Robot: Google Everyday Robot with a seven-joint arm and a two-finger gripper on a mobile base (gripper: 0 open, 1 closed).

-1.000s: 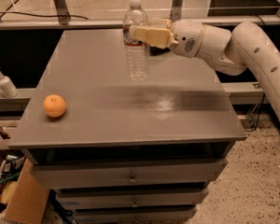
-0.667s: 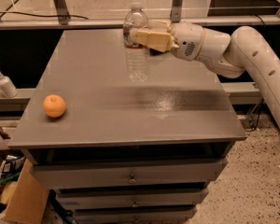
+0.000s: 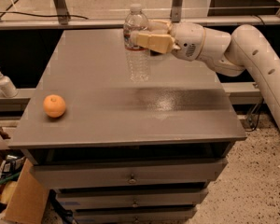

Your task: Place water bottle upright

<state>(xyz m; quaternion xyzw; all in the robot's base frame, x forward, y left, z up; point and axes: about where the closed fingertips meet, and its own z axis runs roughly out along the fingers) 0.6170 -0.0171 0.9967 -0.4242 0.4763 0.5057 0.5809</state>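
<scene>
Gray table (image 3: 107, 101) before us, our gripper (image 3: 137, 38) tight around the upright water bottle (image 3: 135, 20), the orange (image 3: 54, 106) well apart.

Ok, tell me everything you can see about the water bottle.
The water bottle is small, clear ribbed plastic with a white cap. It is upright near the far edge of the grey table. The gripper reaches in from the right and is closed around its middle, one tan finger across its front. Whether its base touches the tabletop cannot be told.
</scene>
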